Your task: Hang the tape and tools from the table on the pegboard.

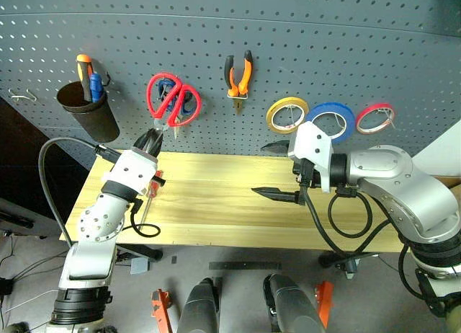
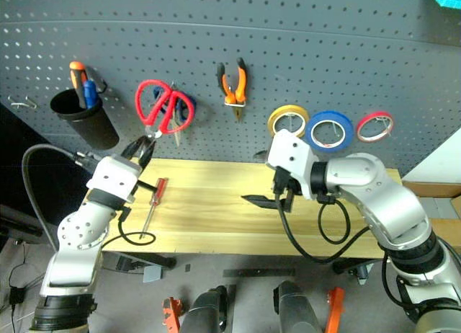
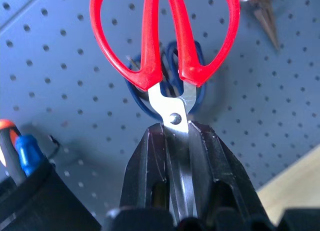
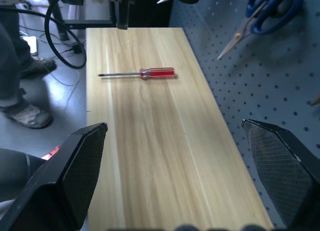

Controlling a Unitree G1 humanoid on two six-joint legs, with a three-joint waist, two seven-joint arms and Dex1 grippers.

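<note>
Left gripper [image 1: 150, 140] is clamped on the blades of the red scissors [image 1: 173, 100], whose long axis runs up from the fingers to handles lying against the pegboard [image 1: 302, 37], so the hook must be met from just below; right gripper [image 1: 277, 171] hangs wide open and empty over the table [image 1: 216, 218]. Left wrist view shows blue scissors [image 3: 167, 81] behind the red loops; right wrist view shows the screwdriver [image 4: 142, 73] lying crosswise on the table, nearer the left arm.

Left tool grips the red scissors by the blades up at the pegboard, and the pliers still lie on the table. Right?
Not quite. The pliers already hang on the pegboard; the screwdriver lies on the table, per the right wrist view. The left tool does grip the red scissors by the blades.
</note>
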